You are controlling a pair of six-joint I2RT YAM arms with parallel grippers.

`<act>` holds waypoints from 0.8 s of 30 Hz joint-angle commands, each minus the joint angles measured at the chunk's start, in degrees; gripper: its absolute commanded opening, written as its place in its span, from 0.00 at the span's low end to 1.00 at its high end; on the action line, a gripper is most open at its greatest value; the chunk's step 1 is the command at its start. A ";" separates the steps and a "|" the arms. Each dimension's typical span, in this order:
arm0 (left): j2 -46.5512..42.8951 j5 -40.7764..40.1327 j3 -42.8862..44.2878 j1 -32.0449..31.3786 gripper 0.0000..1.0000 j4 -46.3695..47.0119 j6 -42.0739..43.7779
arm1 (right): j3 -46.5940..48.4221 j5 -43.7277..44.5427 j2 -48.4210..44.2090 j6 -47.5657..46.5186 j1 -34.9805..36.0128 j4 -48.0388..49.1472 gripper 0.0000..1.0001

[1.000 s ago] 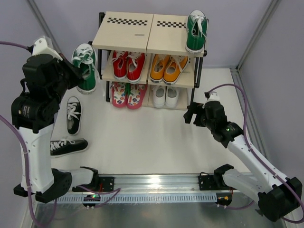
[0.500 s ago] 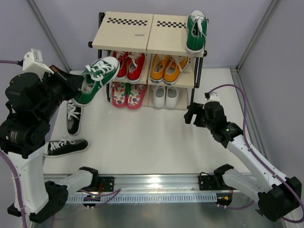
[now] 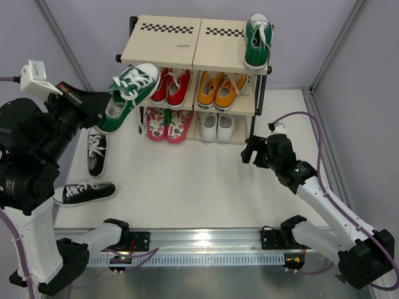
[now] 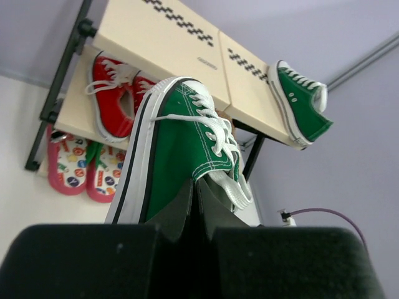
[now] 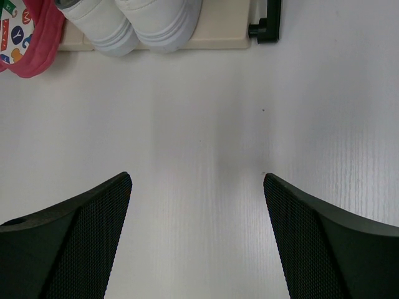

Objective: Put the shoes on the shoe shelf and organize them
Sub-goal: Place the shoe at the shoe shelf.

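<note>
Presently: one green sneaker aloft in the left gripper, beside the shoe shelf; right gripper idle.
Top view: left gripper (image 3: 103,111) clenched on the held green sneaker (image 3: 129,94), raised off the table (image 3: 187,180), toe angled toward the left end of the shoe shelf (image 3: 163,43); second green sneaker (image 3: 257,40) on the top board, right end; red pair (image 3: 169,84) and orange pair (image 3: 221,89) on the middle tier; flip-flops (image 3: 167,123) and white shoes (image 3: 217,126) on the bottom tier; two black sneakers (image 3: 95,152) on the table at left, apart; right gripper (image 3: 251,149) low near the shelf's right front leg. Left wrist view: fingers pinched on the held green sneaker's heel end. Right wrist view: jaws spread wide, nothing between them, bare table beneath; white shoes at the top edge.
</note>
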 commanded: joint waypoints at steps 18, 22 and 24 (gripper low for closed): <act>25.53 7.00 8.58 -2.85 0.00 52.75 -21.79 | 0.23 8.20 -4.51 0.54 0.18 0.11 0.91; 35.53 -0.19 15.35 -7.68 0.00 55.13 -22.41 | 0.59 9.69 -4.77 0.54 0.10 -0.59 0.91; 38.36 -4.16 16.77 -10.41 0.00 56.62 -23.37 | 0.76 10.31 -5.12 0.54 0.18 -0.86 0.91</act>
